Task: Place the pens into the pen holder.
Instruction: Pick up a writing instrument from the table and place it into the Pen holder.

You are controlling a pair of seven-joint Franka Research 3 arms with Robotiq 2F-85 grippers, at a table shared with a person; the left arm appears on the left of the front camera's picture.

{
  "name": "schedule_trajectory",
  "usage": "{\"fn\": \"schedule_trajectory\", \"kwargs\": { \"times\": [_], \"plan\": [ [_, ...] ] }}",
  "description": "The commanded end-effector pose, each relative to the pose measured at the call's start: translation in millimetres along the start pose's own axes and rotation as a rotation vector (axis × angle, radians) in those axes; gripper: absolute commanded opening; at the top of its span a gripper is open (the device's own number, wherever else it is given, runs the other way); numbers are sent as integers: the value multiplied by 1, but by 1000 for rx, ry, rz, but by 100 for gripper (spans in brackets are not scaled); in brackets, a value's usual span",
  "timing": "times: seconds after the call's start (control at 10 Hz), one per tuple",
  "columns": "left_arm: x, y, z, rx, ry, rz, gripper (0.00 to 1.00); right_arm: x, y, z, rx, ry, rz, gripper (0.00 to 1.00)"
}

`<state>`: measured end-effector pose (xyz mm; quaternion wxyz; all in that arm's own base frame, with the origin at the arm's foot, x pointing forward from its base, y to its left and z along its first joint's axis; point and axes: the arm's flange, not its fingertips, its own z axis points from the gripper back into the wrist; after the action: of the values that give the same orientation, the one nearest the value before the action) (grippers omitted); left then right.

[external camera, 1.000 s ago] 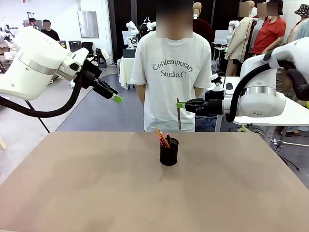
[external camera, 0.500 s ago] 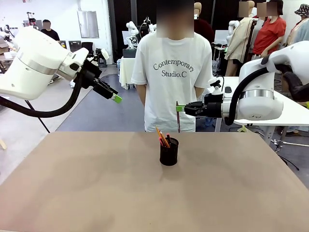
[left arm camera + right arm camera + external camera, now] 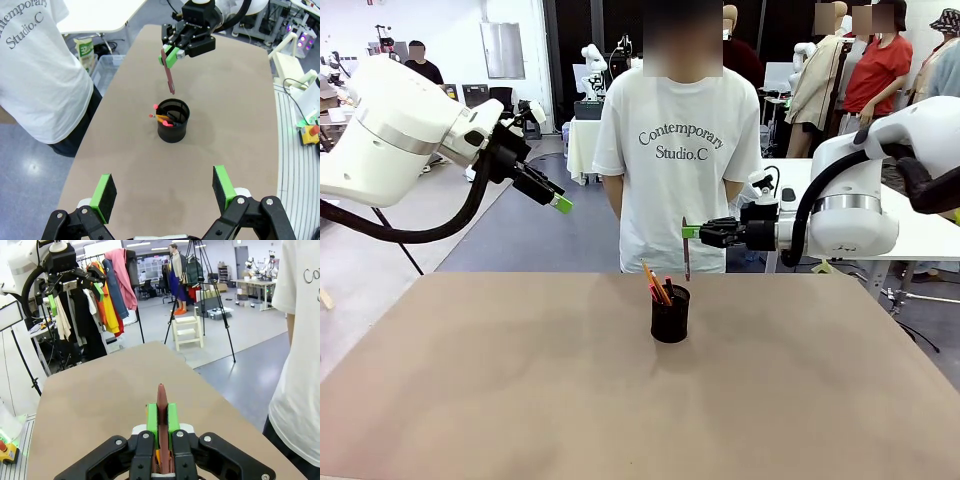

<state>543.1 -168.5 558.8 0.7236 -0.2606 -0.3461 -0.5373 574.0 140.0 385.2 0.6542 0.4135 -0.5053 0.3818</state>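
Several pens, orange-yellow, black and red-ended ones, already stand in the pen holder (image 3: 670,315) at mid-table, so by the look of it only the reddish-brown pen (image 3: 686,262) is left to drop in. On the left, the left gripper (image 3: 560,204) hangs high above the table (image 3: 470,380), jaws spread and empty. On the right, the right gripper (image 3: 692,232) reaches in level, pinching the last pen by its top so it hangs upright, tip just above and behind the holder's rim.
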Motion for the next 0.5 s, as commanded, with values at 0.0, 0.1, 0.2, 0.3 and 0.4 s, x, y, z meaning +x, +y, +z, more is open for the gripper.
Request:
{"fn": "schedule_trajectory", "kwargs": {
  "times": [0.0,0.1,0.2,0.3,0.4],
  "plan": [
    [0,0,3,0,-1,4,100,0,-8,-8,23,-10,37,0],
    [0,0,3,0,-1,4,100,-4,-8,-13,29,-8,35,0],
    [0,0,3,0,-1,4,100,-7,-8,-16,40,-8,34,0],
    [0,0,3,0,-1,4,100,-9,-9,-19,49,-8,38,0],
    [0,0,3,0,-1,4,100,-11,-10,-22,57,0,32,0]
  ]
}}
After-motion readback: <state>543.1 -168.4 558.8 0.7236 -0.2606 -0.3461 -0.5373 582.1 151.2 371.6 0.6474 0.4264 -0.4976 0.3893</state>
